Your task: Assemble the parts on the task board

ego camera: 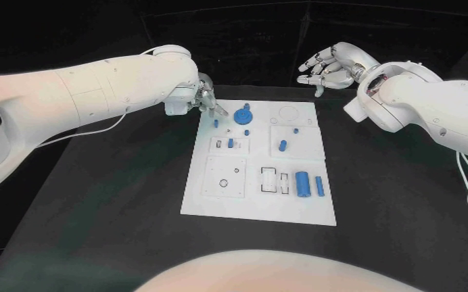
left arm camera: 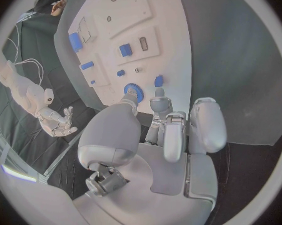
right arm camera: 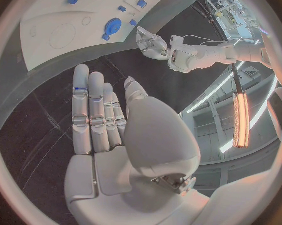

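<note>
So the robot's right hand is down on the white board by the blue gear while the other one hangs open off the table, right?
No, swap them: the head view shows the left hand at the task board beside the blue gear, and the right hand hangs open beyond the board.

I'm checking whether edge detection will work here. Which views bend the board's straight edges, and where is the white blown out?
Head view: the task board keeps straight edges and sits evenly lit on the dark table; the left arm looks washed out. Left wrist view: fisheye curves the board's edges. Right wrist view: same curving, plus a glaring lamp strip.
</note>
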